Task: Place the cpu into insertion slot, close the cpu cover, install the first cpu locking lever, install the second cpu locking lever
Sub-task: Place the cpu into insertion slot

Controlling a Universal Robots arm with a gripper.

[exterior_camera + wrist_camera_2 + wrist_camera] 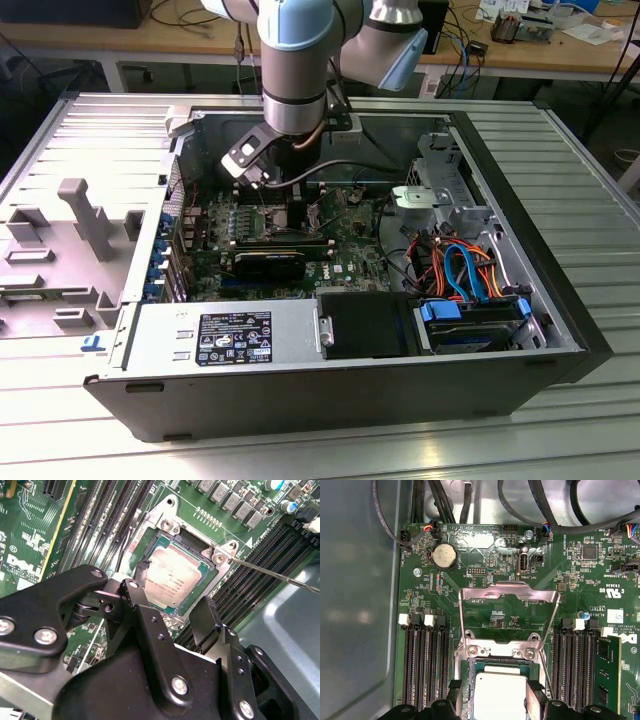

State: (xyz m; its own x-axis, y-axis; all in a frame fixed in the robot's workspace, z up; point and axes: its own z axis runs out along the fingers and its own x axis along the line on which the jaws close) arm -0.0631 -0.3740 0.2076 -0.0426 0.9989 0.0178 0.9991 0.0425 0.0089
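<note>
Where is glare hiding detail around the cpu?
In the second wrist view the cpu is washed pale, its print faint; in the first wrist view the cover glints along one bar; the exterior view is unevenly lit, dark around the cpu.

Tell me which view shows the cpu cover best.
The first wrist view: the cpu cover stands swung open, its whole silver frame and window facing the camera. In the second wrist view I cannot tell it from the insertion slot's metal rim. In the exterior view it is too small to make out.
</note>
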